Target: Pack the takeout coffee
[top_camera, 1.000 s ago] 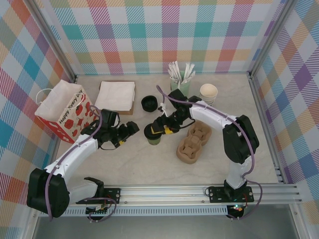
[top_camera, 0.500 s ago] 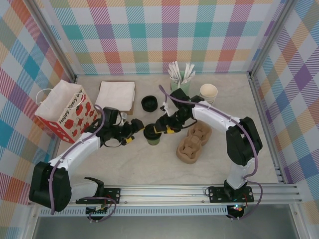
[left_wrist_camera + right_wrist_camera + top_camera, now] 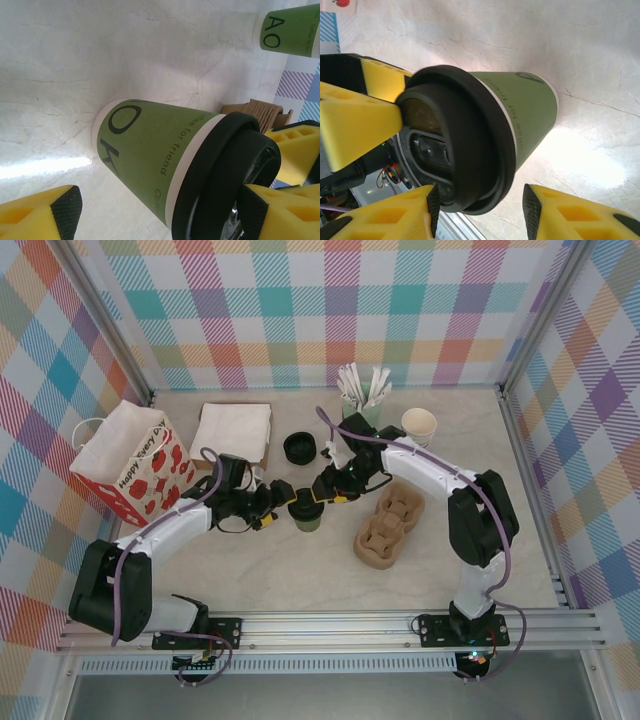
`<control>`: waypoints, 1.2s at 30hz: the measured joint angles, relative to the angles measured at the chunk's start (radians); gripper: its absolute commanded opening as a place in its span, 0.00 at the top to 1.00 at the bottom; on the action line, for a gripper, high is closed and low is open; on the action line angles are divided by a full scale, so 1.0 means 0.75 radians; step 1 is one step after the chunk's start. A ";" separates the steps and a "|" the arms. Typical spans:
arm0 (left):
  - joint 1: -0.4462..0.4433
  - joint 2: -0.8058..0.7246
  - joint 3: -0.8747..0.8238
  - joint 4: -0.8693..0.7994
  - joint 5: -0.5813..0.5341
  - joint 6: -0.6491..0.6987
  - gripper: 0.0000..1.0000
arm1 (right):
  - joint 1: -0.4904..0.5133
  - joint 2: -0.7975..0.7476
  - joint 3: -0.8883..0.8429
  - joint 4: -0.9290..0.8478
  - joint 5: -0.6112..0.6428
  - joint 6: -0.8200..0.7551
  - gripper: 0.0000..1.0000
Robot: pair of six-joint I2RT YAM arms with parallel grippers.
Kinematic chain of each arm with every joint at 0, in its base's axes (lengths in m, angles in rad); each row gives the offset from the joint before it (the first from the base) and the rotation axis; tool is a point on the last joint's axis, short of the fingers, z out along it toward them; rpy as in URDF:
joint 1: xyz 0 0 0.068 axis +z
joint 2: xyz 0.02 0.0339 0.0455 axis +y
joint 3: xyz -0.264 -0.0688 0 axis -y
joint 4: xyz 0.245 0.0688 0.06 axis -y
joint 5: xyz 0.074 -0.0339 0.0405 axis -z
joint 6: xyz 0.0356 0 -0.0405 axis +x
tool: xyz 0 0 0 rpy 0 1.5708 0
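Top external has the counter (image 3: 300,575) with the carrier (image 3: 388,522) lying right of centre and the coffee (image 3: 306,512) upright at mid-counter, just left of it. On the wrist views, the left tool (image 3: 160,210) stands wide open around the coffee's green side, one pad plainly clear of the paper. The right tool (image 3: 481,202) sits part open astride the black lid (image 3: 465,145), one pad at the rim, the other just off it, nothing gripped.
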 measured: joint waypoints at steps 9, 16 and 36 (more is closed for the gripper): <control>-0.012 0.007 0.020 -0.018 -0.013 0.036 0.30 | 0.000 0.019 0.015 -0.021 -0.006 -0.005 0.61; -0.012 0.007 0.021 -0.024 -0.017 0.075 0.35 | 0.001 0.030 0.030 -0.044 -0.001 -0.011 0.62; -0.018 -0.018 -0.012 0.026 -0.034 0.074 0.27 | 0.013 -0.012 0.030 -0.048 0.135 -0.048 0.34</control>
